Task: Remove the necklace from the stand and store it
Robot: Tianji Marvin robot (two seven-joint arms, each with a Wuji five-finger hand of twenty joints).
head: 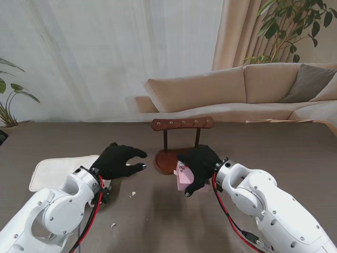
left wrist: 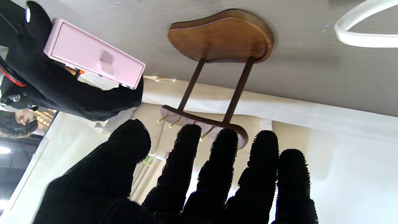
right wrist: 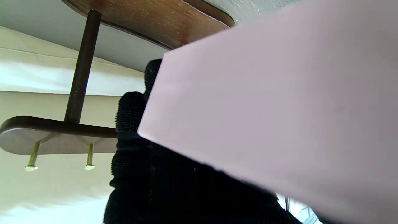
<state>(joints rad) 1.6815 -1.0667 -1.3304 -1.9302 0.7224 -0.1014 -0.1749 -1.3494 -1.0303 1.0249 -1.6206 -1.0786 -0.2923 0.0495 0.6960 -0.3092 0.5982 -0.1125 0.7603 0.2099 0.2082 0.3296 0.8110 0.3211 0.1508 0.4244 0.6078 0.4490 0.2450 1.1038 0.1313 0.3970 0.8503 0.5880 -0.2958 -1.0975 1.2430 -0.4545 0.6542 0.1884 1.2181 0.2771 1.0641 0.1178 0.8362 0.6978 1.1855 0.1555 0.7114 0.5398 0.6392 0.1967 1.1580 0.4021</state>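
the dark brown wooden necklace stand (head: 182,138) sits mid-tabletop, its crossbar with small brass pegs (right wrist: 31,168) held up on two thin posts over a rounded wooden base (left wrist: 221,39). i cannot make out a necklace on any peg, or anywhere else, in these views. just on the near-right side of the base, my right hand (head: 199,166) in its black knit glove has its fingers curled around a flat pale pink rectangular box (head: 184,177), gripping it tilted; in the right wrist view the pink box (right wrist: 279,109) fills most of the picture and hides most of my fingers, so i cannot tell how each one lies. the left wrist view shows the box (left wrist: 93,54) held against the black glove, just beside the stand's base.

my left hand (head: 118,161) is to the left of the stand, near it but apart, palm down, fingers (left wrist: 186,161) spread and a little bent, holding nothing. nearer to me and to the left of that hand lies a cream quilted cloth bag (head: 55,171) on the dark grey wood-grain tabletop (head: 274,153). a few small white scraps (head: 132,194) lie on the tabletop between my arms. beyond the tabletop stands a beige sofa (head: 237,92).
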